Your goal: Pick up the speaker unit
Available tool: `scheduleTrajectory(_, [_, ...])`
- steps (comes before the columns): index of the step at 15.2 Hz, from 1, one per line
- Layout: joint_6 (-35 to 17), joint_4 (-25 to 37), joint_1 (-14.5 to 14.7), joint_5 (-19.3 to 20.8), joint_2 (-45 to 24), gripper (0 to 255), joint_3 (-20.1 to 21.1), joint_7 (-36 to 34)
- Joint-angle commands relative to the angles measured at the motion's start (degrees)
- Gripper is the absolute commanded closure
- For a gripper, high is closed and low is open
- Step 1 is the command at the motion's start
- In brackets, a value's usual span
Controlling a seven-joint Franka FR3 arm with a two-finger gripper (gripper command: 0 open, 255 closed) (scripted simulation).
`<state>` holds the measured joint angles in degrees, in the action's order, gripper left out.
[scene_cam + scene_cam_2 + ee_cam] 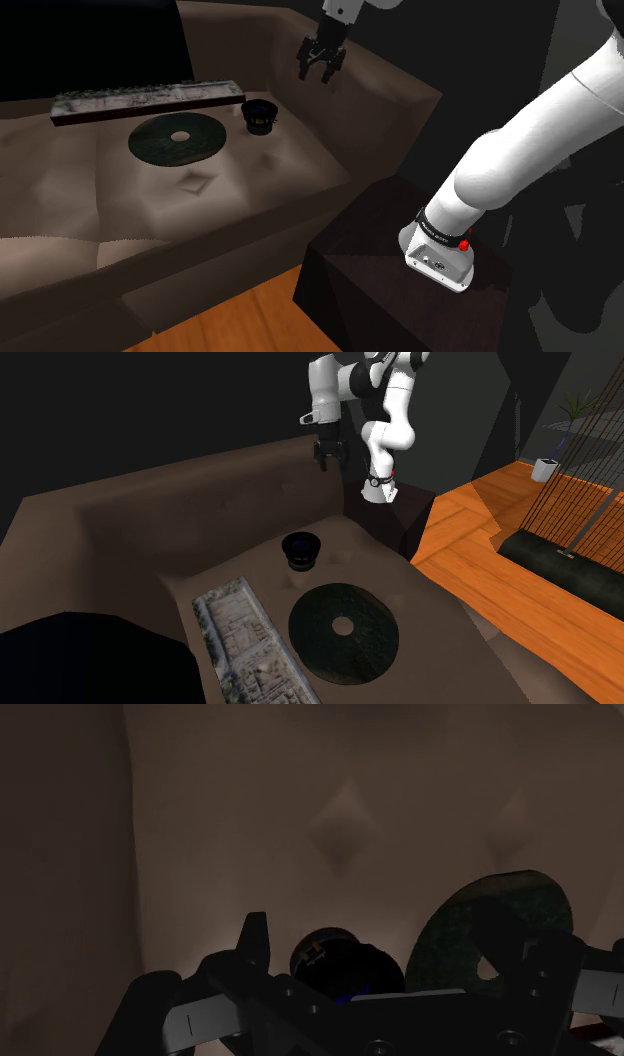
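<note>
Jaws spread, gripping nothing. Shoulder view: they hang in air over the sofa's [250, 190] raised back. The black speaker unit [260, 117] sits on the seat near its back edge, just off the end of a long pale slab [150, 100], with a dark disc [178, 138] beside it. Second exterior view: speaker unit below the jaws, well apart. Wrist view: speaker unit seen between the fingers [255, 939], untouched.

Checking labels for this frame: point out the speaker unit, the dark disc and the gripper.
speaker unit [260, 117], shoulder view, on its dark body.
dark disc [150, 143], shoulder view, on the flat ring beside its hole.
gripper [317, 74], shoulder view, midway between its open fingertips.
</note>
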<state>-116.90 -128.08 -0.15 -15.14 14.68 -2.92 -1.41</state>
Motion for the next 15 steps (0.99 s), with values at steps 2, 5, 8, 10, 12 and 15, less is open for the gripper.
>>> scheduleTrajectory(2, [-3.0,3.5,-0.1,-2.9,-6.8,0,-0.9,0.5])
scheduleTrajectory(5, [-5.1,7.5,-0.3,-6.1,-13.4,0,-1.6,1.3])
scheduleTrajectory(8, [-6.5,12.1,-0.9,-9.4,-20.0,0,-2.1,2.0])
scheduleTrajectory(10, [-7.1,15.5,-1.4,-11.7,-24.4,0,-2.2,2.4])
scheduleTrajectory(12, [-7.5,19.1,-2.1,-13.8,-28.8,0,-2.2,2.8])
scheduleTrajectory(15, [-7.7,25.1,-3.3,-16.8,-35.6,0,-1.9,2.9])
